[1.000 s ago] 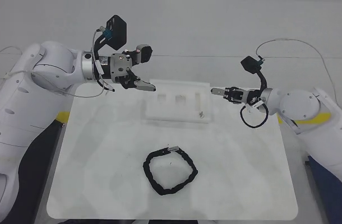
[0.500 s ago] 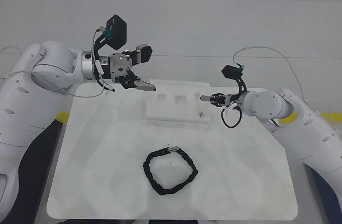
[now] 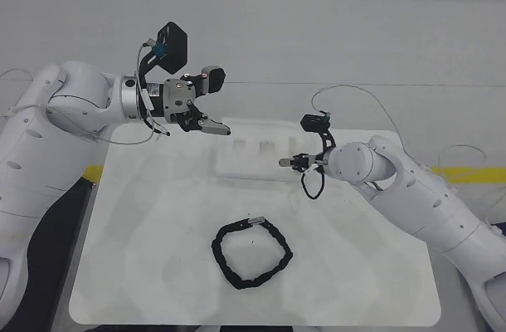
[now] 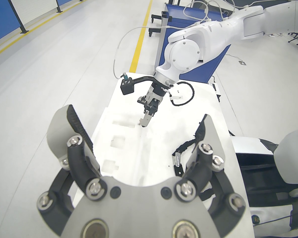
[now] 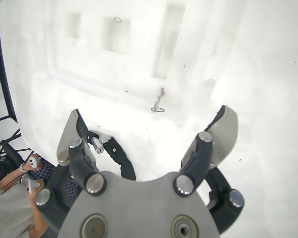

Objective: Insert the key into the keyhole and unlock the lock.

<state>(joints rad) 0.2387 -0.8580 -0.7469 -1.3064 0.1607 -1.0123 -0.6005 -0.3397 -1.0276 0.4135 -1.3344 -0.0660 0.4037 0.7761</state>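
My right gripper [image 5: 150,118] hangs wide open and empty still well above the small flat metal key [image 5: 159,100]. The key lies on the matte white foam tray [image 5: 139,58], wire ring toward my fingers and blade pointing at the end of the long narrow recess. The lock [image 3: 278,249], a loop of black sleeved chain with a shiny round cylinder [image 5: 98,146], sits on my side of the tray, and my left gripper [image 3: 210,103] is spread open too, holding nothing, near the tray's far left corner.

I read the right gripper [image 3: 284,163] over the foam tray [image 3: 261,129]. The left gripper [image 3: 221,104] hangs beside the tray's far-left corner. The chain lock [image 3: 251,253] lies nearer, on the table [image 3: 153,249].
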